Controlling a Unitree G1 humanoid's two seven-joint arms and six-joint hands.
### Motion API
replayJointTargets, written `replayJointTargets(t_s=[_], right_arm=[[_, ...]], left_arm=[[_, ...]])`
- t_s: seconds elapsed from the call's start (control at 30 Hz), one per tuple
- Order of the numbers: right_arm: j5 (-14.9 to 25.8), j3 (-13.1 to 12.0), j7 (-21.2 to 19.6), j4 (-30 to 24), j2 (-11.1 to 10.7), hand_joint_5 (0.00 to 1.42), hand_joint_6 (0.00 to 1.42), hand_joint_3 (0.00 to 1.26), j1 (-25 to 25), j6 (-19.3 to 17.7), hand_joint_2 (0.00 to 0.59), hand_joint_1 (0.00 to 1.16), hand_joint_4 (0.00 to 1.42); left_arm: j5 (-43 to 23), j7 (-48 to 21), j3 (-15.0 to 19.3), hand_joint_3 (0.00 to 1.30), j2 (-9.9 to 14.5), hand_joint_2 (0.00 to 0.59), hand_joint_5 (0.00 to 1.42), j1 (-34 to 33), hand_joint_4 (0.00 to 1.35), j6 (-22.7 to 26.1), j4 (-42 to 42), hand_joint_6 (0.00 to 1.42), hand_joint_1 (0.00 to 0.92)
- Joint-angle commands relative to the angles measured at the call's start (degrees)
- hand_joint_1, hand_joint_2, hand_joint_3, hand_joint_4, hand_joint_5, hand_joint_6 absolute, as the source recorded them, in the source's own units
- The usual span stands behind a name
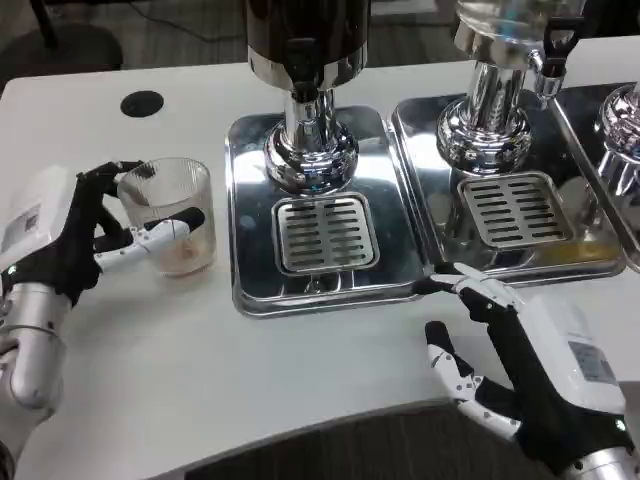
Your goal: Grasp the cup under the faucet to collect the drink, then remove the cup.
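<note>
- the cup (172, 215), a clear ribbed tumbler, stands upright on the white table (300, 370) near its left edge, just left of the nearest drip tray and not under any faucet.
- a thin layer of brownish liquid appears to sit at the bottom of the cup.
- the left hand (75, 235) grips the cup from the left side: dark fingers curl around its far rim and a white finger crosses its front wall.
- the left silver forearm (30, 345) runs down toward the table's near left corner.
- the right hand (520, 365) rests near the table's front edge on the right, holding nothing, its fingers spread apart; one fingertip lies at the front lip of the tray, though i cannot tell if it touches.
- the left drip tray (250, 200), shiny steel with a slotted grate (325, 233), sits at the table's middle toward the back, with the dark dispenser (308, 40) on a chrome pedestal above it and its black faucet (302, 55) over the grate.
- a second tray (420, 150) lies directly right of the first, under a clear dispenser (505, 30) with a black tap handle.
- a third tray edge shows at the right edge.
- a black round grommet (141, 103) sits near the back left corner.
</note>
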Motion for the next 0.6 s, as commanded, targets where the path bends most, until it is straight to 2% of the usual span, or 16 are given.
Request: replayJointTargets(t_s=[0.03, 0.27, 0.6], right_arm=[[-0.4, -0.3, -1.2, -0.3, 0.4, 0.21, 0.40, 0.36, 0.8, -1.2, 0.499, 0.45, 0.19], [-0.5, -0.5, -1.4, -1.6, 1.0, 0.21, 0.40, 0.36, 1.5, -0.7, 0.499, 0.44, 0.19], [-1.5, -0.7, -1.6, -3.4, 2.3, 0.21, 0.40, 0.36, 2.8, 0.3, 0.499, 0.44, 0.19]], left_arm=[[-0.1, 1.3, 0.8, 0.50, -0.3, 0.203, 0.91, -1.3, 0.60, -2.6, -1.5, 1.28, 0.378], [0.5, 0.4, 0.2, 0.50, -1.6, 0.202, 0.91, -2.6, 0.60, -3.4, -1.9, 1.28, 0.374], [2.5, -1.2, -1.7, 0.50, -5.8, 0.193, 0.91, -6.5, 0.60, -1.6, -0.4, 1.29, 0.383]])
